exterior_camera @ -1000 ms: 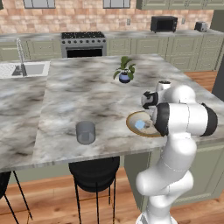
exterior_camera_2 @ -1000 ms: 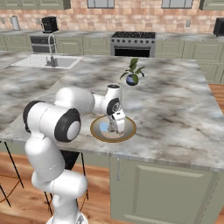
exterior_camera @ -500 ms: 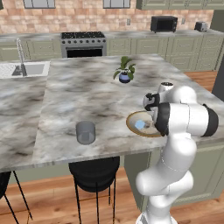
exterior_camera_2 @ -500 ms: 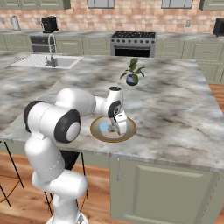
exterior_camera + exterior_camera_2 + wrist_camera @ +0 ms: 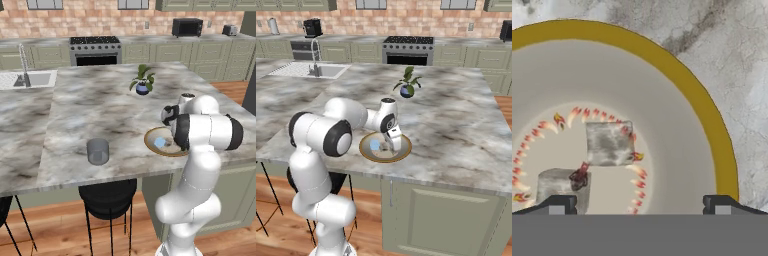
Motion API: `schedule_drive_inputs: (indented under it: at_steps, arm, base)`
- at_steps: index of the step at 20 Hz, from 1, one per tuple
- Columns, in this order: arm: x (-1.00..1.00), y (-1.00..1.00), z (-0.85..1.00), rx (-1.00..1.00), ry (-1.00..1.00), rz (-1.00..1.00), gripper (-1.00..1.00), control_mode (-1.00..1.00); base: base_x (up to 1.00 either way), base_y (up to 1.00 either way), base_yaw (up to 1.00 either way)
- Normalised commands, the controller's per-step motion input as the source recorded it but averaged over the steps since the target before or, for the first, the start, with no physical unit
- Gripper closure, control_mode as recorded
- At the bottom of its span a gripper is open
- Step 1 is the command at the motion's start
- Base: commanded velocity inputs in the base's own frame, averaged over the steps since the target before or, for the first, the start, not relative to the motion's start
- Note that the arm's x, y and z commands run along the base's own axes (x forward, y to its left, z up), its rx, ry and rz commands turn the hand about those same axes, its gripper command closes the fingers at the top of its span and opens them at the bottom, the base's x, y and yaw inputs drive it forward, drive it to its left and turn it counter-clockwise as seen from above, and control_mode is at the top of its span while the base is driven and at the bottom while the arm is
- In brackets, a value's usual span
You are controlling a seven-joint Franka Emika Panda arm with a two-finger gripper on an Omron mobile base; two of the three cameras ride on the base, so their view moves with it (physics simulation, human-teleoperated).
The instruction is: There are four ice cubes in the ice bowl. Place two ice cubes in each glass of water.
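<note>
The ice bowl (image 5: 367,154), tan with a golden-brown rim, sits near the counter's front edge; its rim (image 5: 148,146) also curves through the hand view (image 5: 712,125). A pale blue ice cube (image 5: 375,145) lies inside it (image 5: 159,142). Seen from the hand, two ice cubes lie on the bowl's floor, one near the middle (image 5: 609,143) and one at the lower left (image 5: 562,185). My gripper (image 5: 391,146) hangs low over the bowl, open (image 5: 639,205), with nothing between its fingers. One glass of water (image 5: 98,151) stands apart to the bowl's left.
A small blue plant pot (image 5: 142,89) with green leaves stands farther back on the marble counter (image 5: 456,125). A sink (image 5: 30,79) lies at the far left. A black stool (image 5: 107,197) is tucked under the counter's front edge.
The hand has come down a little closer to the bowl. The jaws have stayed open and the ice cubes, bowl and glass have not moved.
</note>
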Motion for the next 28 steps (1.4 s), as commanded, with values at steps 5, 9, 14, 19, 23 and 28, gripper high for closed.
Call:
schedule_drive_inputs:
  at_steps: [5, 9, 14, 19, 23, 28]
  arm:
    - [0.12, 0.00, -0.11, 0.00, 0.00, 0.00, -1.00, -1.00]
    - [0.00, 0.00, -0.18, 0.00, 0.00, 0.00, -1.00, -1.00]
    - [0.00, 0.00, -0.12, 0.00, 0.00, 0.00, -1.00, -1.00]
    - [0.07, -0.20, -0.04, 0.00, 0.00, 0.00, -1.00, -1.00]
    - [0.02, -0.03, -0.11, 0.00, 0.00, 0.00, -1.00, -1.00]
    - [0.06, 0.00, -0.07, 0.00, 0.00, 0.00, -1.00, -1.00]
  base:
    - [0.00, 0.00, 0.00]
    - [0.00, 0.00, 0.00]
    - [0.00, 0.00, 0.00]
    - [0.00, 0.00, 0.00]
    - [0.00, 0.00, 0.00]
    - [0.00, 0.00, 0.00]
